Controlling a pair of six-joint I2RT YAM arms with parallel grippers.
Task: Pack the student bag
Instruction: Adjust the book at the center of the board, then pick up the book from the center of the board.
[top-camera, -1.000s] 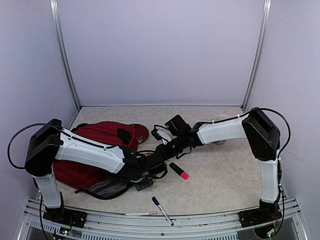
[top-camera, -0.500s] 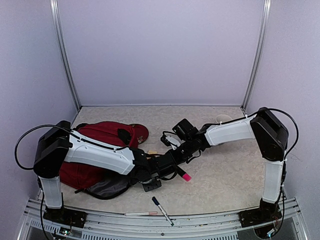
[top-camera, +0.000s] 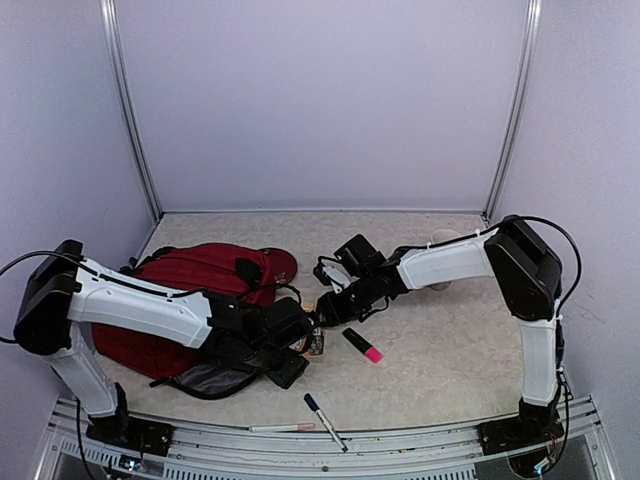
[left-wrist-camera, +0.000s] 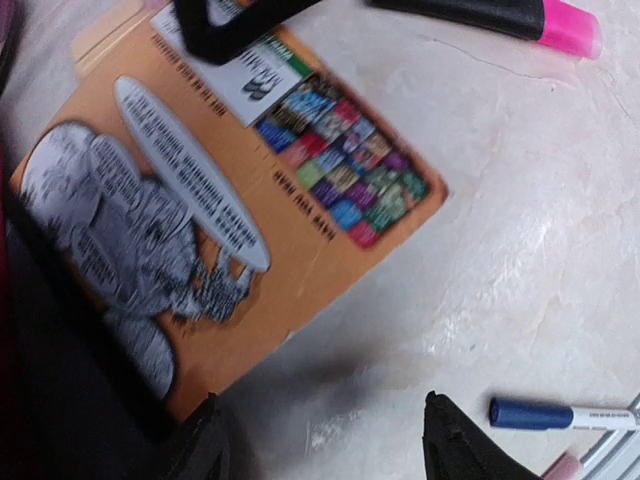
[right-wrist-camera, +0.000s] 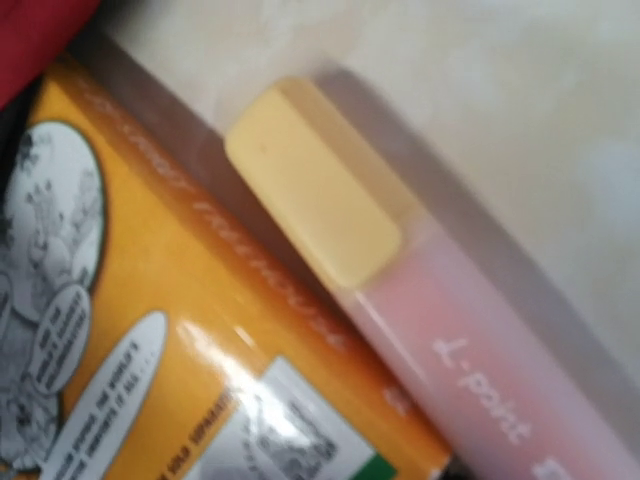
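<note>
The dark red student bag (top-camera: 190, 275) lies at the left, its dark mouth toward the table's middle. An orange comic-covered book (left-wrist-camera: 220, 230) lies flat at that mouth; it also shows in the top view (top-camera: 316, 343) and the right wrist view (right-wrist-camera: 150, 300). My left gripper (left-wrist-camera: 325, 450) is open and empty just above the table by the book's near edge (top-camera: 295, 360). My right gripper (top-camera: 325, 310) has its black fingers (left-wrist-camera: 240, 25) on the book's far edge; I cannot tell its grip. A pale pink highlighter with a yellow cap (right-wrist-camera: 400, 300) lies against the book.
A black highlighter with a pink cap (top-camera: 360, 344) lies right of the book. A blue-capped pen (top-camera: 322, 418) and a pink pen (top-camera: 280, 427) lie near the front rail. A small round red disc (top-camera: 283, 265) sits behind the bag. A pale object (top-camera: 440, 240) is at the back right.
My left arm has pulled back to the left, uncovering part of the book. My right gripper swung right, then came back left toward the bag's mouth.
</note>
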